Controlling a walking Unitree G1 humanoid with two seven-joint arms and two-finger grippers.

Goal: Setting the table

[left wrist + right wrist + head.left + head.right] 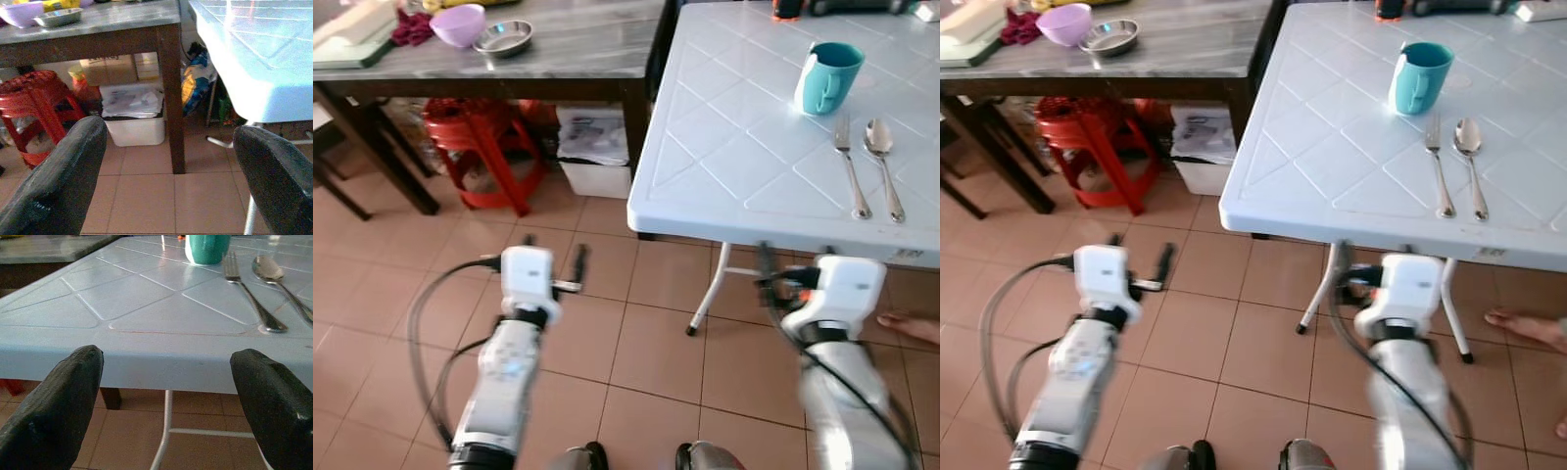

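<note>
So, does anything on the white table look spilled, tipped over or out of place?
Nothing stands out. The teal mug stands upright on the white table, and the fork and spoon lie side by side just in front of it. No spill shows.

I can't read any text here. A cardboard box [108,70] under the dark table [98,29] carries printing along its top edge, but it is too blurred for me to make out. The white bin [592,147] beside the red stool [475,147] holds papers with dark marks, also illegible. I see a small label under the near edge of the white table [909,256], too small to read.
</note>
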